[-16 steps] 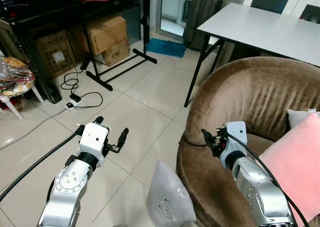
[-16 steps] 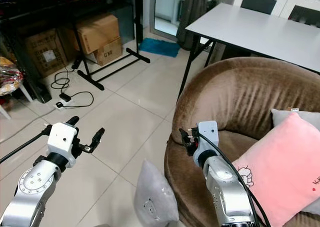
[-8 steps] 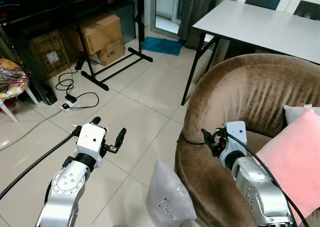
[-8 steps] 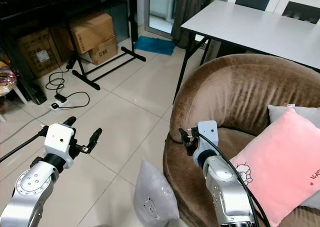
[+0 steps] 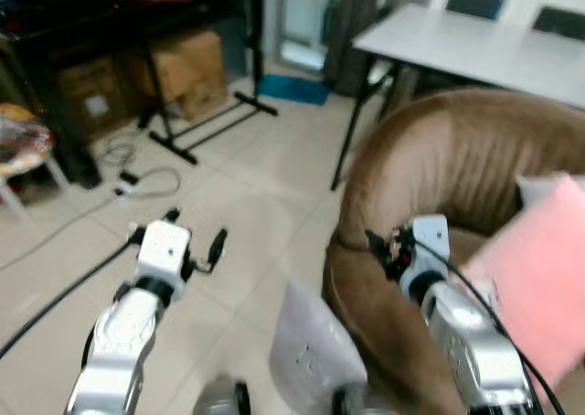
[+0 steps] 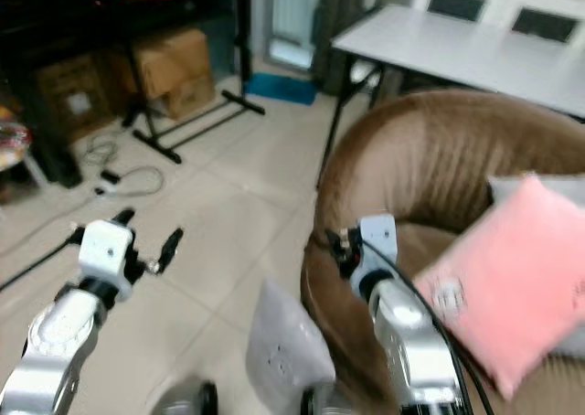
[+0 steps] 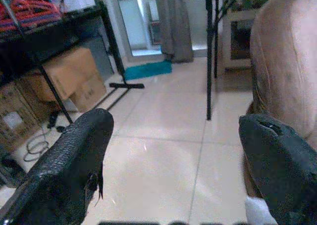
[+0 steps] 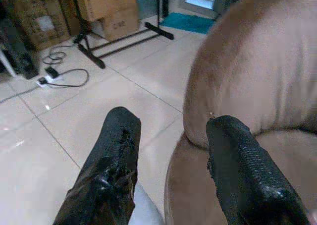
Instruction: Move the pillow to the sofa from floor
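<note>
Item one, the pillow: pale grey, soft-cornered, with a small printed motif on its face that I cannot read through the blur. I see it propped up on edge on the tiled floor, leaning right against the outer base of the brown sofa.

Item two, position relative to my fingers: the pillow sits between my two arms, lower than both and nearer to me. The left gripper hovers over bare floor, apart from the pillow. The right gripper hangs just above the sofa's front rim, beyond the pillow's top corner, not touching it.

Item three, arm pose: both silver arms reach forward and slightly down, elbows bent, black cables trailing back. The left fingers are spread wide with nothing between them. The right fingers are likewise parted around empty air, with floor and the sofa's curved edge showing through the gap.

Also logged: a pink cushion lying on the sofa seat, a white table behind the sofa, cardboard boxes under a black rack, and a cable on the floor.
</note>
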Motion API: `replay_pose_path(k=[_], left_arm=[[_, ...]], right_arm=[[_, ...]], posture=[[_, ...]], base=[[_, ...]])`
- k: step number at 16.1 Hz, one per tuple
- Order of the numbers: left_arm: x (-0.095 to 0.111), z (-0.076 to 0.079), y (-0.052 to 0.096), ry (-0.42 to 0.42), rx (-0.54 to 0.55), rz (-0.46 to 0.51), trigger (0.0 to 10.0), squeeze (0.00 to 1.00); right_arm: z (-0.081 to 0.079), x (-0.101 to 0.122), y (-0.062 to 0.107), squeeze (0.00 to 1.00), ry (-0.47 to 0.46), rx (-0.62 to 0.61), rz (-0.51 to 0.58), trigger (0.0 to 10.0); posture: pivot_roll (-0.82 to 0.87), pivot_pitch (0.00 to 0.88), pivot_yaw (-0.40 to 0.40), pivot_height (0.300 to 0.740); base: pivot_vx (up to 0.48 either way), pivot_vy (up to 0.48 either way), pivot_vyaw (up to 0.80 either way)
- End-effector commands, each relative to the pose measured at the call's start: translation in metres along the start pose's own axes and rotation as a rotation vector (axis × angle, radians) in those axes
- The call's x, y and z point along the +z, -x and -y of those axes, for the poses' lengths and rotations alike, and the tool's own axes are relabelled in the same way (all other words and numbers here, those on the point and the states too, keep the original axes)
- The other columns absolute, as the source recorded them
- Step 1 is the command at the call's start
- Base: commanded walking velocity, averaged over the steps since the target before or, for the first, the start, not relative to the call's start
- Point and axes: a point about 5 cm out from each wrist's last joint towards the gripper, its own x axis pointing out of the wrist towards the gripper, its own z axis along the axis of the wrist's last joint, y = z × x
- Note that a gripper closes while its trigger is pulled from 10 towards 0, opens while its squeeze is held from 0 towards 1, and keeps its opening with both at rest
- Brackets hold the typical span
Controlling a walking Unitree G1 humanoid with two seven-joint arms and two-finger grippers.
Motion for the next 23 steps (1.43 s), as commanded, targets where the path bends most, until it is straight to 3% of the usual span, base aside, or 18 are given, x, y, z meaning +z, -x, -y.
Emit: replay_pose_path(k=[1,23], left_arm=[[0.0000,0.0002,-0.0017,0.002,0.011,0.005,10.0,0.00],[0.0091,0.0081,-0.0029,0.035,-0.015,0.037,10.0,0.00]], right_arm=[[0.0014,0.0018,-0.0014,0.00,0.019,-0.003,0.002,10.0],[0.0024,0.0039,-0.0042,0.00,0.027,-0.012,0.018,10.0]], posture=[[-0.07,0.000,-0.033,0.630],[-0.08,0.000,-0.040,0.630]], base=[[0.000,0.000,0.00],[0.000,0.000,0.00]])
